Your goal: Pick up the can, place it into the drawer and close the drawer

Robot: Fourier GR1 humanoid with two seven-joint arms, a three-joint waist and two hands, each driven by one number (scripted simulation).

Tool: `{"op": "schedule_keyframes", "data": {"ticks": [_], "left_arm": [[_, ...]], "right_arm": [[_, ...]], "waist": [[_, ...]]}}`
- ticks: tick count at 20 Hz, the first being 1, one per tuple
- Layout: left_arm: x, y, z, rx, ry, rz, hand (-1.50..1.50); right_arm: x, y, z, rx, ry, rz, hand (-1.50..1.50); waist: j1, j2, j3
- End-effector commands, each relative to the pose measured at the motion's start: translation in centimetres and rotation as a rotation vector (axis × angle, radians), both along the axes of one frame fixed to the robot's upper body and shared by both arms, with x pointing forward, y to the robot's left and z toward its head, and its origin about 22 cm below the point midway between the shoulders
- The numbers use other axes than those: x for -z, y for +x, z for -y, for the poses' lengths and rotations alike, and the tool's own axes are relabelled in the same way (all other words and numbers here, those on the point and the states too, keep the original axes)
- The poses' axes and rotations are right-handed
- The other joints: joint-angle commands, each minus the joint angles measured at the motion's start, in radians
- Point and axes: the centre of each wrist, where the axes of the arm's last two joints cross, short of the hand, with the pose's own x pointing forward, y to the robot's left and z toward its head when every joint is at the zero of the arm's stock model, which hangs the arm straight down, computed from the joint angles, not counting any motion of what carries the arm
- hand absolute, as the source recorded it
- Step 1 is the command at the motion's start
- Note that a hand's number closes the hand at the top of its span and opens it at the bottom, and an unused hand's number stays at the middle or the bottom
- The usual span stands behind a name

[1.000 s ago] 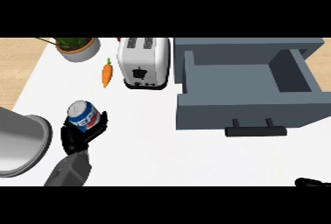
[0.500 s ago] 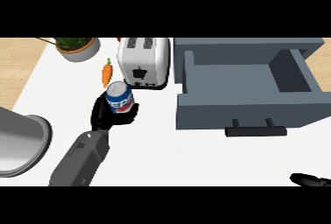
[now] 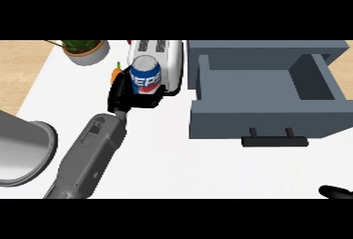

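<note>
1. At the far left a potted plant [image 3: 86, 50] and a carrot [image 3: 116, 73] sit on the white table [image 3: 172, 163], with a grey pot [image 3: 21, 151] at the near left. None of them lies on the way to the right.
2. The left robot hand [image 3: 131, 93] is clamped round the can [image 3: 145, 77], which is upright and appears to be held above the table, just in front of the toaster [image 3: 164, 63].
3. To do the carry well, I judge the can should travel right while staying upright and pass over the left wall of the drawer.
4. The drawer [image 3: 265, 105] stands open at the right; its handle [image 3: 274, 140] faces near. The can should be let go inside the drawer.
5. Only a dark tip of the right robot hand [image 3: 336, 191] shows at the near right; whether it is apart or together I cannot tell.
</note>
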Motion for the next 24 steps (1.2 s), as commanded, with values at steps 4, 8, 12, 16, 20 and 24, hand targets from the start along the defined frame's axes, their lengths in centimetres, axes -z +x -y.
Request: {"op": "schedule_keyframes", "data": {"ticks": [4,8,12,16,20,24], "left_arm": [[-6.9,1.0,4.5,0.054,-0.003,0.039,1.50],[-10.4,2.1,5.9,0.073,0.006,0.050,1.50],[-12.5,1.7,8.8,0.105,0.019,0.042,1.50],[-15.5,1.9,9.4,0.079,0.063,0.041,1.50],[-19.3,2.1,11.8,0.101,0.072,0.048,1.50],[-21.4,3.0,14.9,0.068,0.107,0.036,1.50]], "right_arm": [[0.4,-0.2,0.2,0.002,0.000,-0.012,-1.50],[0.2,0.2,0.5,0.004,0.001,0.013,-1.50],[-0.4,0.2,-0.4,-0.018,-0.009,-0.001,-1.50],[0.0,0.6,-0.6,-0.032,0.016,0.005,-1.50],[-0.9,1.1,-0.1,-0.008,-0.024,-0.002,-1.50],[-1.1,1.0,-0.5,-0.025,-0.002,0.006,-1.50]], "waist": [[0.003,-0.002,0.001],[-0.008,-0.001,0.001],[-0.025,-0.002,0.001],[-0.040,-0.005,0.003],[-0.041,0.005,0.001],[-0.046,0.011,0.001]]}}
